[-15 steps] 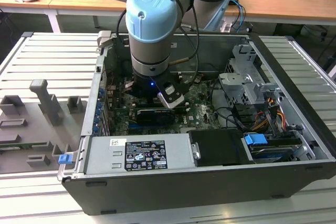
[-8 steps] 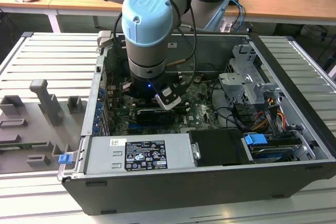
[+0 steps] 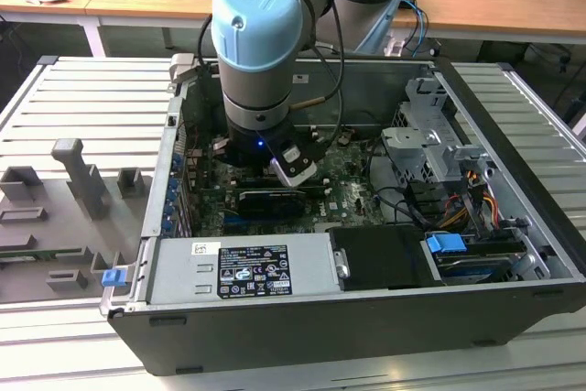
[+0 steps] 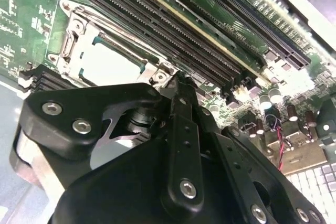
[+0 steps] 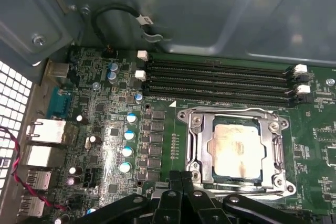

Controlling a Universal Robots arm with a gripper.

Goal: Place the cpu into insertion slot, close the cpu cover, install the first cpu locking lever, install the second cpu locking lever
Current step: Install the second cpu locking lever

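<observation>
Presently, the open grey metal computer case lies on its side on the slatted counter, holding a green motherboard, a grey power supply box along the near wall and a metal drive cage toward the exterior view's right. The robot arm reaches down into the case, its black gripper just above the board beside the processor socket.

The cpu, a small flat square chip with a silvery-grey top, sits seated in the socket. The cpu cover, a thin silvery metal frame plate with a cut-out centre, lies flat down around the chip, framing it on all sides. In the second wrist view the chip and the frame appear just beyond the gripper.

The fingers are drawn together with nothing between them; their tips stand at the edge of the socket frame, though contact cannot be confirmed.

Four long black memory slots with white end clips run beside the socket, unpopulated. Grey moulded fixtures rest on the counter at the exterior view's left.
</observation>
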